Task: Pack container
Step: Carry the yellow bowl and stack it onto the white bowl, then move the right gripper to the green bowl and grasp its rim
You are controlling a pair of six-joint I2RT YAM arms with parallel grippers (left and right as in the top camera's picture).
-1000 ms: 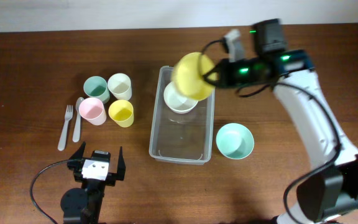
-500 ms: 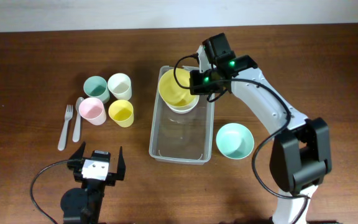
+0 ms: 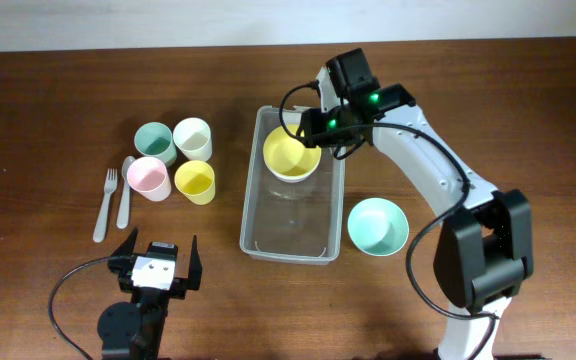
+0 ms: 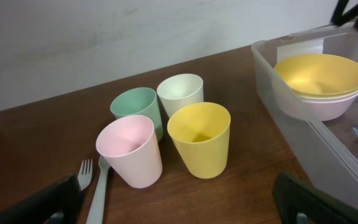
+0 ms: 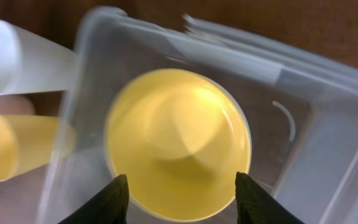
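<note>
container (image 3: 293, 238), white label (image 4: 301, 45) unreadable; yellow bowl (image 3: 291, 155) inside

Overhead: looks straight down from high up, taking in the whole table (image 3: 48, 100). Left wrist: sits low and close, facing level across the cups (image 4: 199, 140) toward the container (image 4: 340, 155). Right wrist: points down, very near, onto the yellow bowl (image 5: 176, 143). Shared by all three: that bowl.

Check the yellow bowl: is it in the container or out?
In. The yellow bowl sits upright, nested in the white bowl inside the container; the right gripper has its fingers about half open.
</note>
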